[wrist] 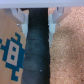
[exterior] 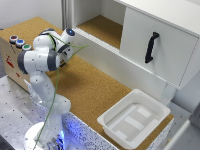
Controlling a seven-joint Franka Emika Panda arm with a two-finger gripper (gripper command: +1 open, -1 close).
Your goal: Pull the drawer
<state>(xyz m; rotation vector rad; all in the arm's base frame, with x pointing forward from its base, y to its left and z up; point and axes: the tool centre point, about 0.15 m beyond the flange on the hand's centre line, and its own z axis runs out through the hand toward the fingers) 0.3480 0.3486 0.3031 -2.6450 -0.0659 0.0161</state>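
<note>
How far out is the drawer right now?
I can't tell: the cork floor in view is the cabinet's, not the drawer's. Full travel cannot be told.

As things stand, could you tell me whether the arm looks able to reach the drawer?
Probably yes. The gripper hangs over the cork by the box on the left, well away from the drawer. The tub lies well off to the exterior view's right.

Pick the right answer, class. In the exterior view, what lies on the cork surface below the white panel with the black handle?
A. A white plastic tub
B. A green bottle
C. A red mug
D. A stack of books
A: a white plastic tub sits open and empty-looking on the cork surface, below the panel with the black handle; no mug, books or bottle appear there.
</note>
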